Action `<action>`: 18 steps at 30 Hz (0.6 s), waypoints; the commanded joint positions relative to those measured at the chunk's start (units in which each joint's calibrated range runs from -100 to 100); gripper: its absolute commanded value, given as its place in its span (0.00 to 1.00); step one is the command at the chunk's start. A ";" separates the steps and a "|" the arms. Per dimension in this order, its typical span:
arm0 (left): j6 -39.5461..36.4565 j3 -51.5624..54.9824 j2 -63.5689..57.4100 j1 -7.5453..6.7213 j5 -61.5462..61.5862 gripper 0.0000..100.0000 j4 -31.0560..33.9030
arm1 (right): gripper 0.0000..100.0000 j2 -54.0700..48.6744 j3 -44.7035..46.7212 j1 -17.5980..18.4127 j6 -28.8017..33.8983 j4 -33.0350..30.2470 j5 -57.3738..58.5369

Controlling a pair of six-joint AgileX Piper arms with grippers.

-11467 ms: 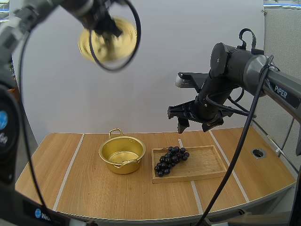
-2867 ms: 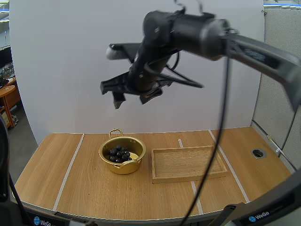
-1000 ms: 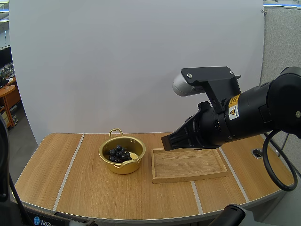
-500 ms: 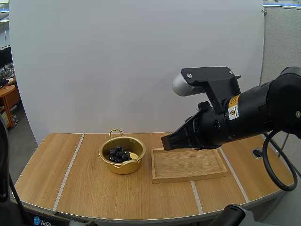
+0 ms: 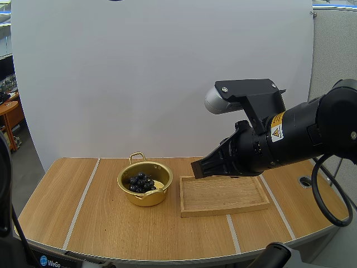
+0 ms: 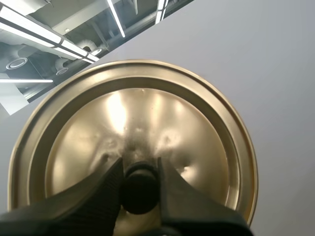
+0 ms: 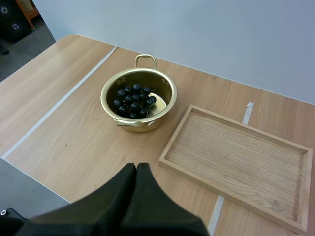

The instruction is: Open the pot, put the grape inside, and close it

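Nothing on the table has shifted in the last half-second, the right arm (image 5: pixel 279 139) hanging where it did over the wooden tray (image 5: pixel 223 196); set against the earliest frame, though, the bunch of grapes (image 5: pixel 140 182) has gone from the tray into the pot (image 5: pixel 146 199), and the tray now lies bare. Uncovered, the pot stands on the table (image 5: pixel 111 223), just left of the tray and not touching it, one loop handle toward the far edge; the dark grapes are heaped inside, below the rim, with a little of the gold bottom showing beside them. Up on its arm, the left gripper (image 6: pixel 139 163) is clamped on the lid (image 6: pixel 147 113); in the left wrist view its two black fingers (image 6: pixel 93 201) pinch the lid's black knob (image 6: pixel 140 189) from either side, only as far apart as the knob is wide; the gold lid turns its knob side to the camera, its rim round and whole. Lower down, the right gripper (image 7: pixel 137 167) holds nothing; in the right wrist view its fingers lie pressed together as one dark wedge above the near part of the table, with the pot and the tray ahead of it; it touches neither.
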 commanded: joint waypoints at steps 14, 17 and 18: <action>0.33 34.63 -3.63 -0.24 0.00 0.00 -0.52 | 0.00 -0.71 0.14 0.05 -0.06 -0.52 -0.52; 2.02 41.39 -3.63 -0.24 0.00 0.00 -3.65 | 0.00 -0.71 0.14 0.05 -0.06 -0.52 -0.12; 2.78 43.80 -3.63 -0.24 0.00 0.00 -5.19 | 0.00 -0.71 0.14 0.05 -0.06 -0.52 0.19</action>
